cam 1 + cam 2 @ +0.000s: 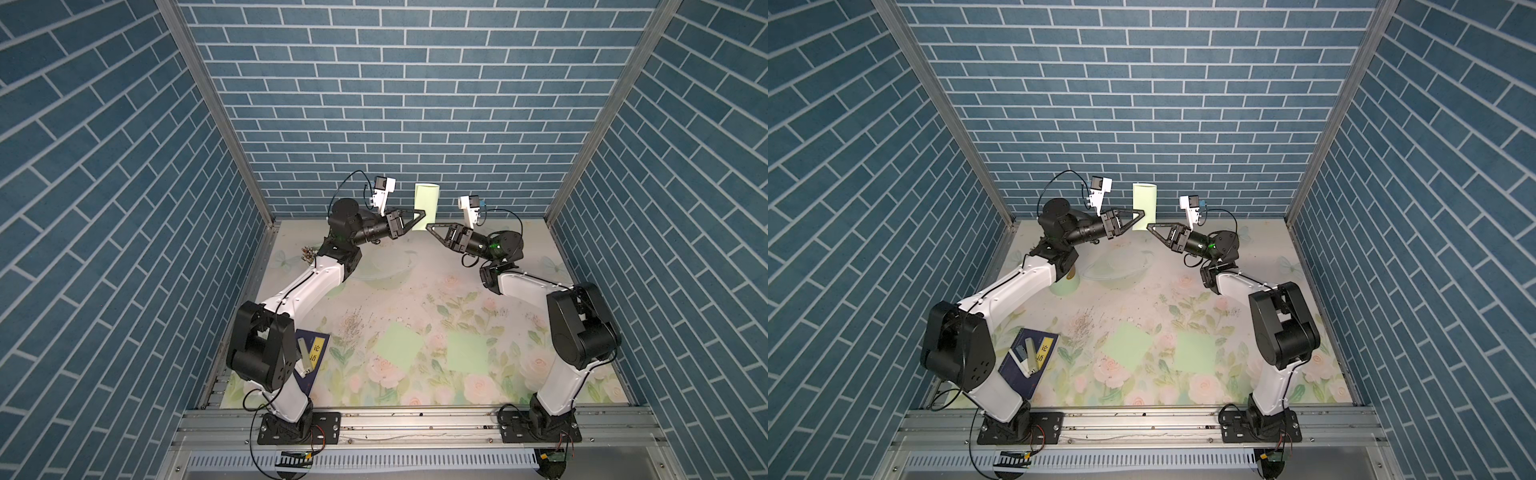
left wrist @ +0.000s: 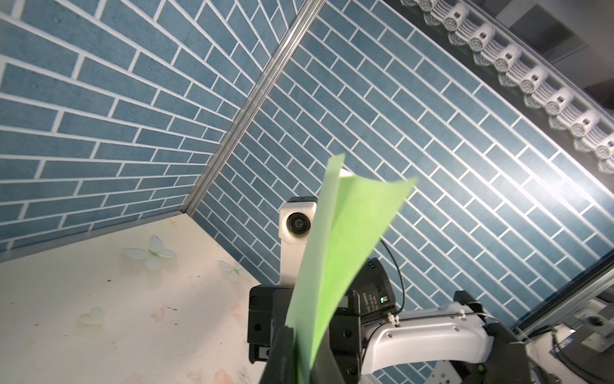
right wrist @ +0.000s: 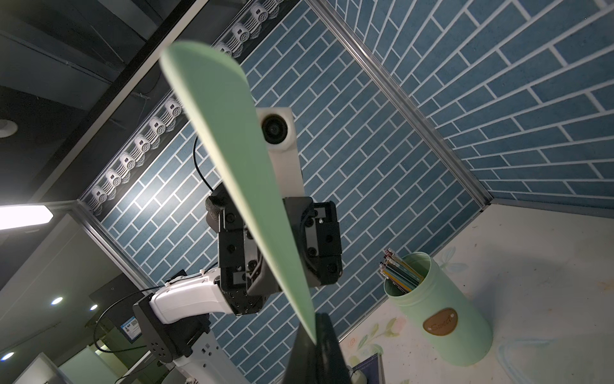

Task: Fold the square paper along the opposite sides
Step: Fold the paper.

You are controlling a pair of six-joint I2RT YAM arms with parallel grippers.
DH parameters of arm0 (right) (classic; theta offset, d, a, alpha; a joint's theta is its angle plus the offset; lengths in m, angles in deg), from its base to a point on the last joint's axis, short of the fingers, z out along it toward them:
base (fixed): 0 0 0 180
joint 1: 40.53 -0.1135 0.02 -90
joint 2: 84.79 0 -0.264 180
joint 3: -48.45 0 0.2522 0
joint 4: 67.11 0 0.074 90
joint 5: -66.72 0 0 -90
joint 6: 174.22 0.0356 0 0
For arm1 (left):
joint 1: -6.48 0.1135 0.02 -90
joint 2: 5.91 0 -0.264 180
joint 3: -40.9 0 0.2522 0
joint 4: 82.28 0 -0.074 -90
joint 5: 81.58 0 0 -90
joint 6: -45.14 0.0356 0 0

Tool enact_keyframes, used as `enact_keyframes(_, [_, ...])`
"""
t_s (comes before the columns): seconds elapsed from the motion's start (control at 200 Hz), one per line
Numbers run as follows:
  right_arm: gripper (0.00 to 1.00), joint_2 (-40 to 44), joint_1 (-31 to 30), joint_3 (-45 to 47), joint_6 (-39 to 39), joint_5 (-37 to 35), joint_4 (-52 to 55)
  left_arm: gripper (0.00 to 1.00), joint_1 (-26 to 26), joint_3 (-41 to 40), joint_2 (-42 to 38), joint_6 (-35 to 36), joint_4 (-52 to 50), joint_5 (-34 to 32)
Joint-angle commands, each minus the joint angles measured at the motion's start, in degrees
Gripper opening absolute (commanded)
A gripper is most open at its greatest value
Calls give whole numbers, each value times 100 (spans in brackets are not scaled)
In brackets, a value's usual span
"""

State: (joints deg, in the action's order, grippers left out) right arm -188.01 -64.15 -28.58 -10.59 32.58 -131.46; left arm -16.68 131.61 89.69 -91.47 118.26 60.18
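above the mat's far edge, folded paper (image 1: 426, 205) pinched at both lower corners

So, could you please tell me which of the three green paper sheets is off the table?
The bent-over green sheet held up near the back wall, between the left gripper and right gripper, both pinching it. The other two sheets lie flat near the front.
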Motion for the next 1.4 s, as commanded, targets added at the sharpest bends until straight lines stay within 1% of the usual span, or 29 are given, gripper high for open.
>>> enact_keyframes(0.0, [0, 10, -38, -160, -100, 22, -147, 0, 13, 31, 72, -124, 267, 118])
enact_keyframes(0.085, [0, 36, -38, -158, -176, 22, -47, 0, 13, 33, 41, -74, 174, 94])
enact_keyframes(0.155, [5, 64, -33, -168, -220, 22, 2, 0, 15, 40, 12, 12, 60, 62])
enact_keyframes(0.19, [10, 74, -25, -192, -240, 37, 29, 0, 21, 39, -5, 54, 25, 70])
enact_keyframes(0.28, [31, 100, 18, -285, -269, 72, 75, 0, 13, 48, -40, 172, -77, 111])
enact_keyframes(0.345, [44, 117, 39, -396, -294, 83, 121, 0, 14, 48, -58, 224, -124, 174])
enact_keyframes(0.39, [51, 105, 57, -510, -321, 97, 170, 0, 17, 48, -67, 257, -146, 226])
enact_keyframes(0.445, [53, 75, 59, -670, -331, 110, 232, 0, 17, 32, -80, 284, -139, 288])
enact_keyframes(0.58, [53, -85, 57, -1089, -246, 144, 270, 0, 18, -64, -153, 397, -159, 325])
enact_keyframes(0.705, [48, -215, 59, -1380, -97, 146, 223, 0, 17, -88, -191, 555, -320, 301])
enact_keyframes(0.805, [38, -269, 59, -1492, 24, 154, 131, 0, 22, -75, -205, 649, -444, 290])
enact_keyframes(0.975, [28, -243, 92, -1512, 47, 128, 121, 0, 15, -53, -203, 721, -529, 290])
enact_keyframes(1.19, [10, -199, 208, -1452, 55, 57, 138, 0, 16, -88, -242, 753, -545, 299])
enact_keyframes(1.335, [9, -199, 230, -1486, 64, 31, 158, 0, 16, -144, -284, 760, -539, 290])
enact_keyframes(1.39, [13, -199, 234, -1511, 69, 14, 169, 0, 19, -154, -286, 767, -532, 298])
